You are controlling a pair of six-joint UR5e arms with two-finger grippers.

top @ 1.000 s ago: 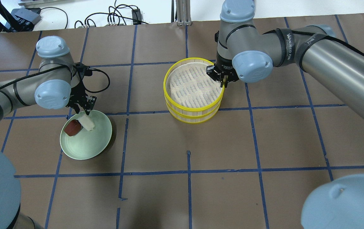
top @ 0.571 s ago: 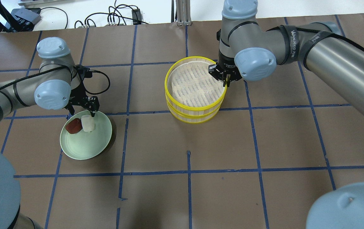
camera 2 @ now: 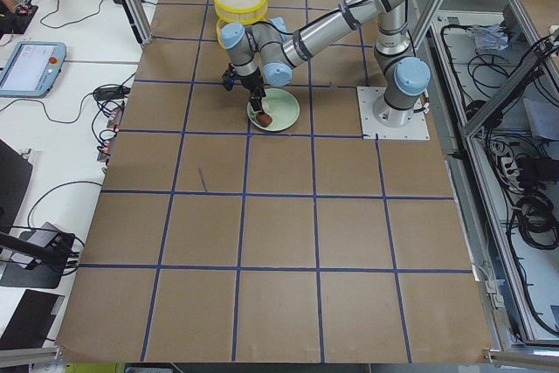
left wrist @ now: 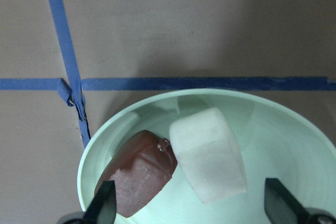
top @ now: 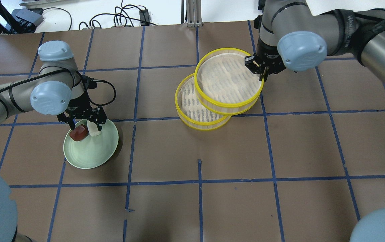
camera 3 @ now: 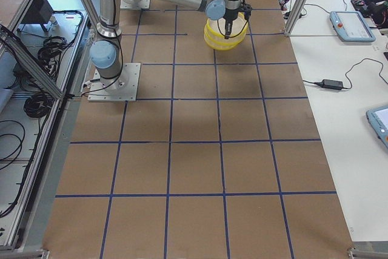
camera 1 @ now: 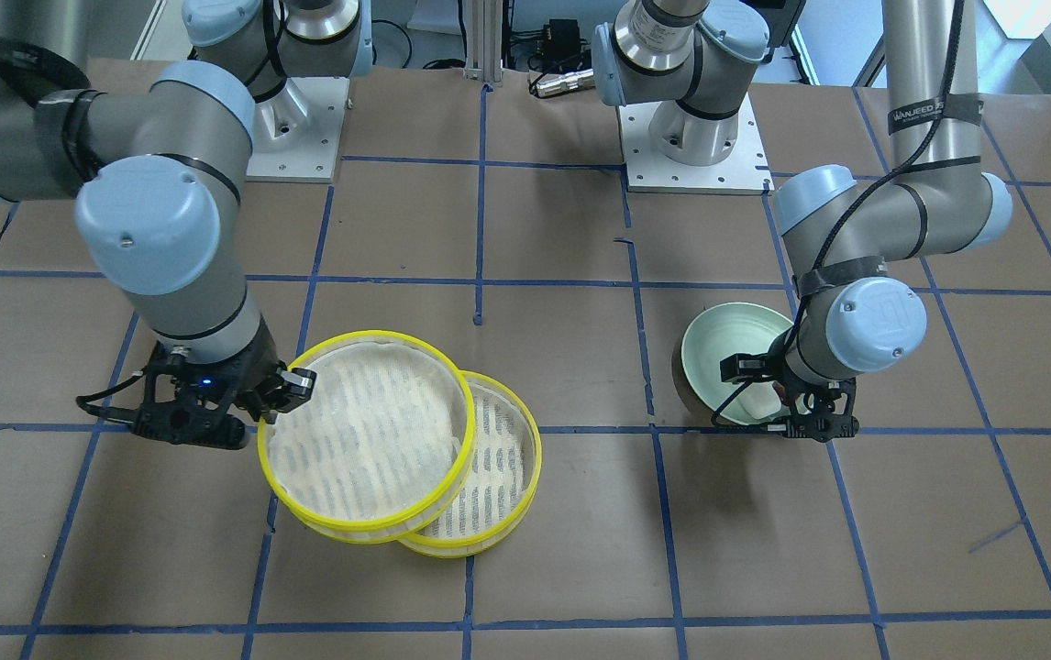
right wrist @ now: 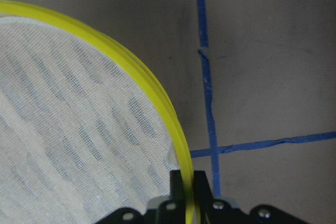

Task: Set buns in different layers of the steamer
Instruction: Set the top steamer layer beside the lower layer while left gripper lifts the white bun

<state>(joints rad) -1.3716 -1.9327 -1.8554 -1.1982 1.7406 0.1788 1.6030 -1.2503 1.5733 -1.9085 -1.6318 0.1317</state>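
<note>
The white bun (left wrist: 207, 153) and the reddish-brown bun (left wrist: 139, 174) lie side by side in the pale green plate (top: 90, 154). My left gripper (top: 84, 125) is open low over them, with one finger outside each bun. My right gripper (top: 261, 72) is shut on the yellow rim of the upper steamer tray (top: 227, 79) and holds it raised, overlapping the far right part of the lower steamer tray (top: 192, 107). The lower tray stands on the table. Both trays hold only their cloth liners. The right wrist view shows the rim (right wrist: 157, 103) between the jaws.
Brown paper with blue tape lines covers the table (top: 199, 151). Both arm bases stand at the robot side (camera 1: 691, 137). Cables lie beyond the far edge (top: 125, 16).
My right gripper has lifted the upper tray off the lower one and moved it right and farther away. My left gripper has turned and opened wide over the two buns.
</note>
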